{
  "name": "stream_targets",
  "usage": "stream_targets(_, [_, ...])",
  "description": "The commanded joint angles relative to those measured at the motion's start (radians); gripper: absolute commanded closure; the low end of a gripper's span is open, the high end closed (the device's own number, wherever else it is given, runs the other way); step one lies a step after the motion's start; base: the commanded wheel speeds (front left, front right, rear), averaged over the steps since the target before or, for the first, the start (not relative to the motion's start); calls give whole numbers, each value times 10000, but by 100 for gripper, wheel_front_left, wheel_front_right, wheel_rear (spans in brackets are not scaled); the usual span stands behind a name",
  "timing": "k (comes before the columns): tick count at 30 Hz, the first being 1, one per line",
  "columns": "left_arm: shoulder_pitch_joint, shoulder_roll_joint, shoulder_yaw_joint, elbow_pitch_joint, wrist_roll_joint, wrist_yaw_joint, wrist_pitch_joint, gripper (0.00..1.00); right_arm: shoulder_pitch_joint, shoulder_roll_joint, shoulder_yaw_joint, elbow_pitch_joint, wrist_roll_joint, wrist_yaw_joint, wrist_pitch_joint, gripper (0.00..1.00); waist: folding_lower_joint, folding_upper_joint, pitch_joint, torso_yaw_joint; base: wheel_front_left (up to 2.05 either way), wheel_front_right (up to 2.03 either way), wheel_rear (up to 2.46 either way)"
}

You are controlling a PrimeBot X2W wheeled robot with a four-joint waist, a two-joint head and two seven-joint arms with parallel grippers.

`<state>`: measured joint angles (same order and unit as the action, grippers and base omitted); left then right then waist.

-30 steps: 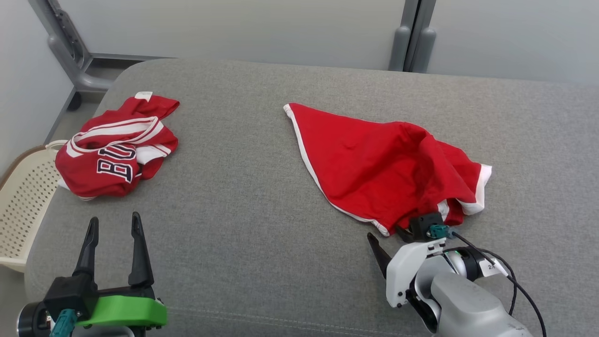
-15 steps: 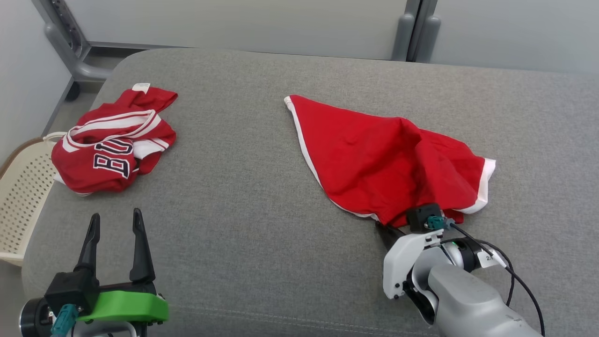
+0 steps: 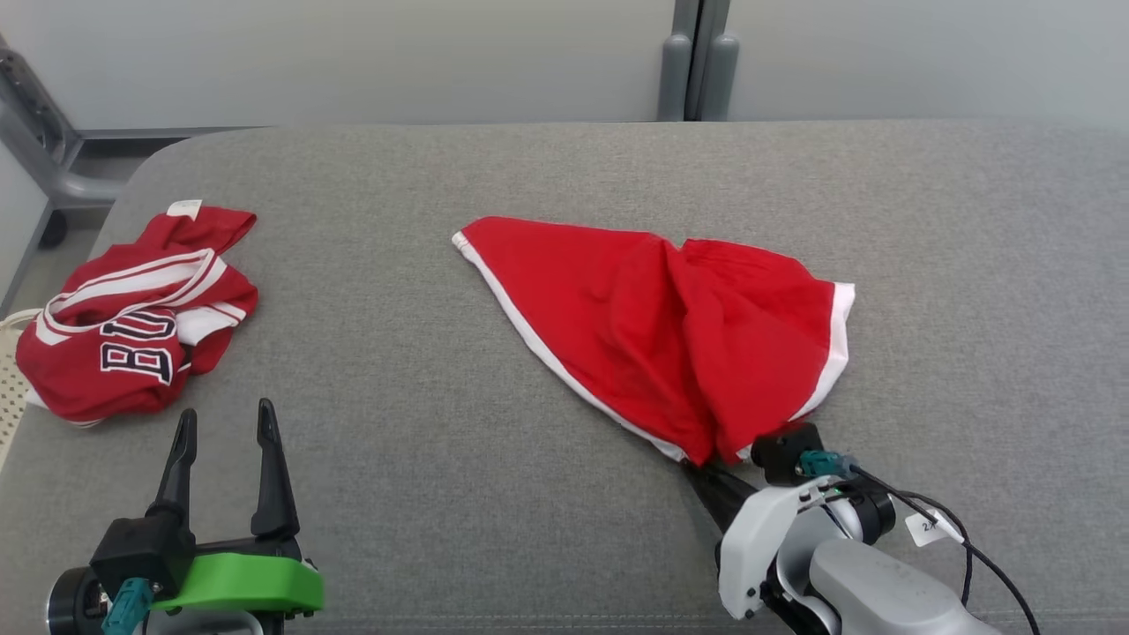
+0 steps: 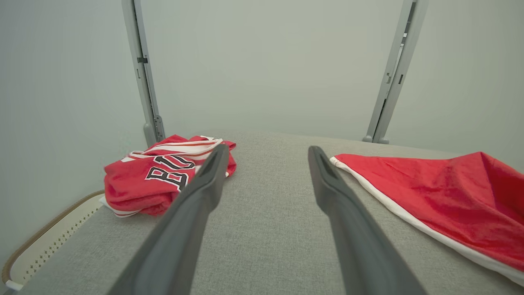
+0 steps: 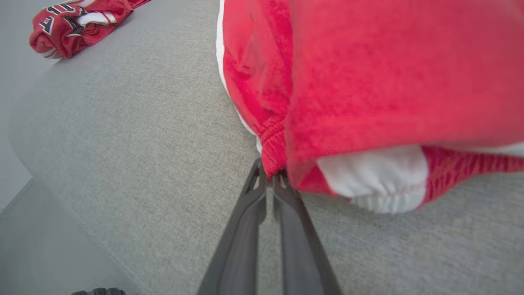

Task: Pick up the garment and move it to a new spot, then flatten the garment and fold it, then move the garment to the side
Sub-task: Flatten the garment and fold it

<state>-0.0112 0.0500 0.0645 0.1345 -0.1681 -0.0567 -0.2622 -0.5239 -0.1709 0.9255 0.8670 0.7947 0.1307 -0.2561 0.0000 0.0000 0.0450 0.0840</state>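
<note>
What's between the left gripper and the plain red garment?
Nothing visible: bare cushion lies between the open left gripper and the garment. The jersey sits off to the gripper's left, out of the path.

Item 1: crumpled red jersey (image 3: 132, 344), left end of the grey cushion (image 3: 441, 459). It carries dark block capitals outlined in white; "BU" is legible in the head and left wrist views, and further letters are lost in folds
Item 2: white neck label (image 3: 183, 209) on the same jersey, print too small to read
Item 3: small white tag (image 3: 928, 526), lower right of the head view, begins "2", rest illegible
</note>
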Motion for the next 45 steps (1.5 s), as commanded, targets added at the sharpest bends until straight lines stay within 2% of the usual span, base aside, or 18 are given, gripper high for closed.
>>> stream_targets(1, [65, 12, 17, -2, -48, 69, -23, 0, 145, -147, 225, -209, 150, 1, 67, 100, 0, 0, -16, -232, 0, 0, 0])
stream_targets(11, [106, 12, -65, 30, -97, 109, -23, 0, 153, -1583, 1926, -1447, 1260, 1, 576, 100, 0, 0, -52, -625, 0, 0, 0])
stream_targets(19, [174, 11, -80, 77, -105, 35, -23, 0, 129, -2552, 2618, -1883, 1863, -1, 709, 100, 0, 0, -87, -664, 0, 0, 0])
stream_targets(23, [196, 11, -73, 80, -69, 28, -23, 0, 265, -2771, 2803, -2022, 2260, -1, 881, 100, 0, 0, -115, -671, 0, 0, 0])
stream_targets(24, [206, 11, -59, 82, -61, 29, -23, 0, 243, -2803, 2799, -2028, 2319, -1, 812, 94, 0, 0, -123, -683, 0, 0, 0])
stream_targets(26, [207, 11, -34, 102, -38, 19, -23, 0, 311, -2790, 2695, -2032, 2653, -1, 837, 0, 0, 0, -152, -709, 0, 0, 0])
stream_targets(37, [256, 11, 72, 22, 7, 41, -23, 0, 231, -3217, 2604, -2789, 2939, 1, 751, 0, 0, 0, -223, -1066, 0, 0, 0])
stream_targets(45, [286, 12, 44, -30, -17, 64, -23, 0, 410, -3554, 2009, -3077, 2869, 1, 360, 0, 0, 0, -195, -1209, 0, 0, 0])
